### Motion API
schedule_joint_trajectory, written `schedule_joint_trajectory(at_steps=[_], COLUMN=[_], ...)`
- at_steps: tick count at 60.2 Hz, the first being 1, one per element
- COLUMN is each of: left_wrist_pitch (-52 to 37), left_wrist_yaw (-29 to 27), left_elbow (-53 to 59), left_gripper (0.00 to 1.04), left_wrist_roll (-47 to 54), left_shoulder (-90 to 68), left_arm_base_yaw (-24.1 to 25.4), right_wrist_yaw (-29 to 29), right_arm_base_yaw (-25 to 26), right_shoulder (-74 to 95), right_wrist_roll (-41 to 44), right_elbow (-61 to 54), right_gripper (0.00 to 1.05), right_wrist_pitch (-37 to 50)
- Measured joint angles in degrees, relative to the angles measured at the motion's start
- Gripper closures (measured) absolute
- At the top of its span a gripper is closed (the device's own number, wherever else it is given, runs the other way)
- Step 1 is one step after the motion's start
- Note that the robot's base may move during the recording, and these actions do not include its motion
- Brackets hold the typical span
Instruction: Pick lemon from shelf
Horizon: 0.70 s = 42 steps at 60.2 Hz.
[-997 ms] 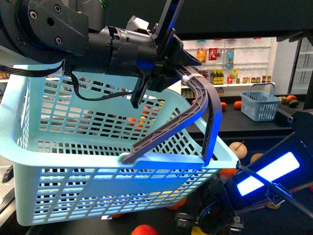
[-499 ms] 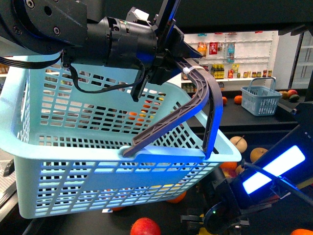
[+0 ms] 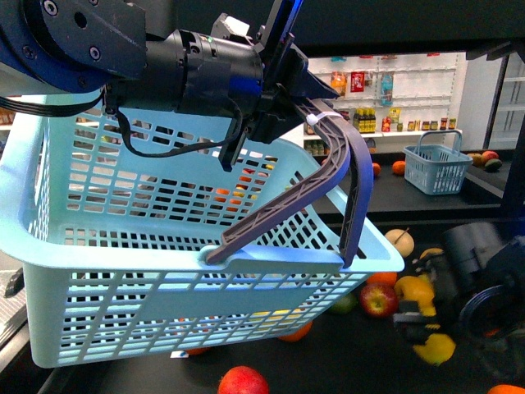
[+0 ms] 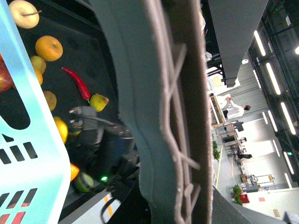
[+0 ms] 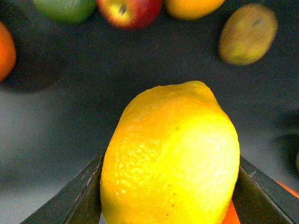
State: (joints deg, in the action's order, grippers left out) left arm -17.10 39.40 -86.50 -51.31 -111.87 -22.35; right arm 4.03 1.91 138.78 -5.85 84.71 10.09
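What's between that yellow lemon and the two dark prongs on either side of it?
Nothing: in the right wrist view the fingers of the right end effector press straight against the lemon, no gap showing.

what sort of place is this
Most likely a grocery shop, perhaps a mock one: loose red apples and oranges on a black display shelf, white wall shelves of bottles behind, and a pale blue plastic shopping basket.

Dark shelf point(image 3: 328, 361), red apple point(image 3: 243, 382), orange point(image 4: 48, 47)
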Motion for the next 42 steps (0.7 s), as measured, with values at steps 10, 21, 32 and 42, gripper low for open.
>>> schedule_joint_trajectory(at_steps=[10,21,32,42], left_wrist_pitch=[0.00,0.00,0.00,0.00], left_wrist_yaw=[0.00,0.02,0.00,0.00], left_elbow=[0.00,0.00,0.00,0.00], left_gripper=[0.97,0.97,0.97,0.97], left_wrist_roll=[-0.02,-0.02,0.00,-0.02], left_shoulder=[0.00,0.00,0.00,0.00], left_arm_base_yaw=[0.00,0.00,0.00,0.00], right_wrist_yaw=[-4.98,-12.02,-17.00,-19.15], right_arm_base_yaw=[3.23,2.38,-1.49,-5.64], right_shoulder=[-11.15,-22.62,-30.29,-32.17], right_wrist_roll=[-0.44,-4.33,-9.79,-13.03], right_elbow=[-1.99,-2.97,-5.81,-9.29], right_gripper=[0.39,0.39,0.39,0.39], right_wrist_pitch=[-0.83,-1.64,-1.18,0.09])
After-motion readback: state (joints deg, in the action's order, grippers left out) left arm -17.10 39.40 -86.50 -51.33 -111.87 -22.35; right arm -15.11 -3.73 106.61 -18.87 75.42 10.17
